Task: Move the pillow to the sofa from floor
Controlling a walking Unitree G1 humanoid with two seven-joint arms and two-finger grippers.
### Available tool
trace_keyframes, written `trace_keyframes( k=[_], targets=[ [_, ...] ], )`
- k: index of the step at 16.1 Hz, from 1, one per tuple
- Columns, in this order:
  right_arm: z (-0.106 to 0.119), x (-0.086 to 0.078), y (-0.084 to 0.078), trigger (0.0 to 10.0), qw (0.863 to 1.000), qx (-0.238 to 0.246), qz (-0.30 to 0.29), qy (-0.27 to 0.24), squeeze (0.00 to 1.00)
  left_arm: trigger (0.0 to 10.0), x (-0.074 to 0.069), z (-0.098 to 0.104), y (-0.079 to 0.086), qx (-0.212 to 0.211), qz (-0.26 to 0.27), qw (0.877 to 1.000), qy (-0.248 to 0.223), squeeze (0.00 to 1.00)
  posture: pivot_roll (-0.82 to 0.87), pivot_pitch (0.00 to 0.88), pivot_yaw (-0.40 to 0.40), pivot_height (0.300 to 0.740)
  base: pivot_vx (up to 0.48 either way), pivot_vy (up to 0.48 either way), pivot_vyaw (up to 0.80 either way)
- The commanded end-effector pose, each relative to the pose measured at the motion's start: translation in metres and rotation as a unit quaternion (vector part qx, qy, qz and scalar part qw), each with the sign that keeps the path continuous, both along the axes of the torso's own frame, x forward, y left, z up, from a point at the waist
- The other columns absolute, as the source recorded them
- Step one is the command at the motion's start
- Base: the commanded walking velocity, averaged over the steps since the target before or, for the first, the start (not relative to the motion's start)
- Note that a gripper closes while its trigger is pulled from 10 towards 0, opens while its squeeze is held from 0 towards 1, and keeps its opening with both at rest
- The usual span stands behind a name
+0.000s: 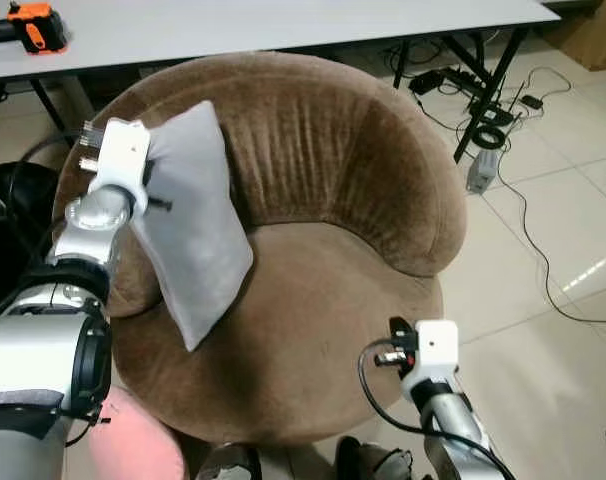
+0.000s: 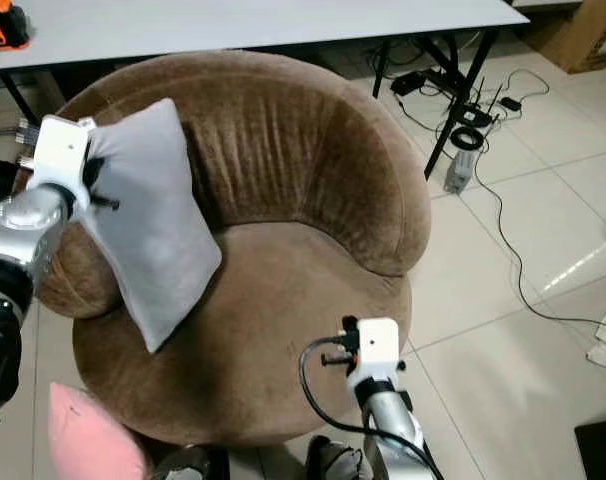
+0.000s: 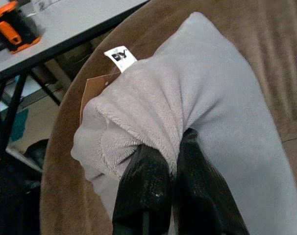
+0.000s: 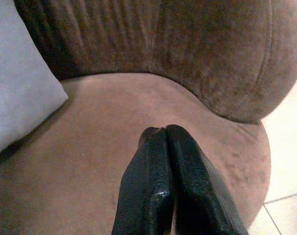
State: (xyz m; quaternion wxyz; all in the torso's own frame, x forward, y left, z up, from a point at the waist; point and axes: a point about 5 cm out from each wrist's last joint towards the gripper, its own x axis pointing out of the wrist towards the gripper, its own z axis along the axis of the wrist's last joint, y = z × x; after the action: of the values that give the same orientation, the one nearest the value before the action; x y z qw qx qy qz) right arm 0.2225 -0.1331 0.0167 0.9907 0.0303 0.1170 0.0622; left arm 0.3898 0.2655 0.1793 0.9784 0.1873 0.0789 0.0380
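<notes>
A big round brown sofa (image 1: 313, 250) takes up the middle of the head views. It has a curved back and a flat seat. It stands on a pale tiled floor (image 1: 553, 330).

A long grey desk (image 1: 283, 25) runs along the top of the frame, behind the sofa. An orange and black tool (image 1: 35, 25) lies on the desk in the upper left corner. Black cables (image 1: 483, 110) lie on the floor under the desk, in the upper right.

The grey pillow (image 1: 188, 225) is in the left part of the frame. It is on the left side of the sofa, tilted, with its low corner on the seat. Its top part is next to the sofa's back.

The left gripper (image 3: 174, 159) holds the pillow at its upper left edge. In the left wrist view the two black fingers (image 3: 143, 181) are pinched tight on a bunch of the soft grey cloth. A small white tag (image 3: 120, 58) sticks out of the pillow near there.

The right gripper (image 4: 165, 134) hangs over the front of the seat, at the lower right of the sofa. Its fingers are pressed together and hold nothing.

A pink thing (image 1: 133, 440) sits on the floor at the bottom left of the frame.
</notes>
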Motion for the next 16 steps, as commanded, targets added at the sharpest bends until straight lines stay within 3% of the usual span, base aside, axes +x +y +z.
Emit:
trace_keyframes(
  k=[1, 6, 10, 11, 12, 16],
  targets=[
    [0.001, -0.004, -0.003, 10.0, 1.0, -0.004, -0.005, 0.002, 0.0, 10.0, -0.004, -0.004, 0.01, 0.013, 0.022, 1.0, 0.005, 0.0, -0.16, 0.19, 0.015, 0.74, 0.0, 0.0, 0.0],
    [0.002, -0.011, -0.004, 10.0, 1.0, -0.005, -0.01, 0.006, 0.0, 10.0, -0.012, -0.029, 0.009, 0.012, 0.03, 0.999, 0.042, 0.0, -0.18, 0.215, 0.013, 0.74, 0.0, 0.0, 0.0],
    [0.003, -0.015, -0.002, 10.0, 1.0, -0.004, -0.012, 0.01, 0.0, 10.0, -0.011, -0.028, 0.006, 0.013, 0.022, 0.999, 0.045, 0.0, -0.18, 0.223, 0.021, 0.74, 0.0, 0.0, 0.0],
    [0.003, -0.015, -0.002, 10.0, 1.0, -0.003, -0.013, 0.01, 0.0, 10.0, -0.011, -0.028, 0.006, 0.009, 0.023, 0.999, 0.044, 0.44, -0.18, 0.224, 0.022, 0.74, 0.0, 0.0, 0.0],
    [0.004, -0.015, -0.002, 10.0, 1.0, -0.003, -0.014, 0.011, 0.0, 10.0, -0.011, -0.027, 0.007, 0.002, 0.029, 0.999, 0.039, 1.0, -0.19, 0.227, 0.024, 0.74, 0.0, 0.0, 0.0],
    [0.004, -0.02, -0.001, 10.0, 1.0, -0.003, -0.017, 0.017, 0.0, 10.0, -0.011, -0.03, 0.005, 0.008, 0.025, 0.999, 0.044, 1.0, -0.19, 0.242, 0.027, 0.74, 0.0, 0.0, 0.0]
  ],
)
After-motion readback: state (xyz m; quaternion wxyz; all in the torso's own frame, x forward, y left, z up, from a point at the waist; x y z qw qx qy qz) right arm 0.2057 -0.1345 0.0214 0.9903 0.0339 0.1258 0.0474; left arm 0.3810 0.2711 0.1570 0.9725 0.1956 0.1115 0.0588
